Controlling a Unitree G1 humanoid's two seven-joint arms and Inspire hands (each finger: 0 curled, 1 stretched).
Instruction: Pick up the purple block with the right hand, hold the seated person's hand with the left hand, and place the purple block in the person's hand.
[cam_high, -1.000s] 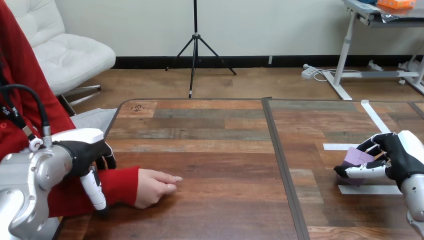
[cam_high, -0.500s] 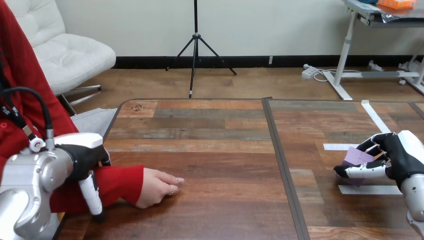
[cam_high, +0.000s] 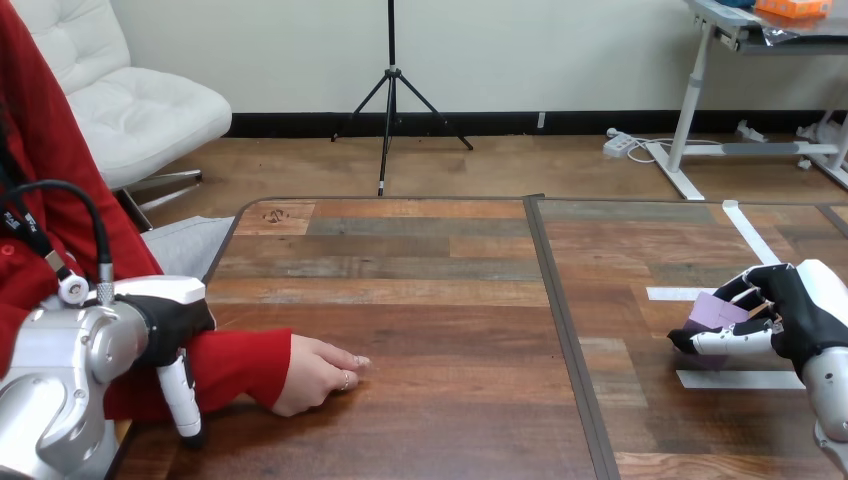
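1. A small purple block (cam_high: 716, 311) is being clasped by the right hand (cam_high: 790, 320) above the wooden table (cam_high: 450, 300).
2. The left hand (cam_high: 172, 325) is being held over the person's red sleeve (cam_high: 235, 365); its grasp cannot be told.

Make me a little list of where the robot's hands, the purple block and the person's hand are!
Right robot hand: curled round the small purple block, at the table's right
Left robot hand: over the person's red sleeve
Person's hand: palm down on the brown wooden table, holding nothing
Block delivered: not yet
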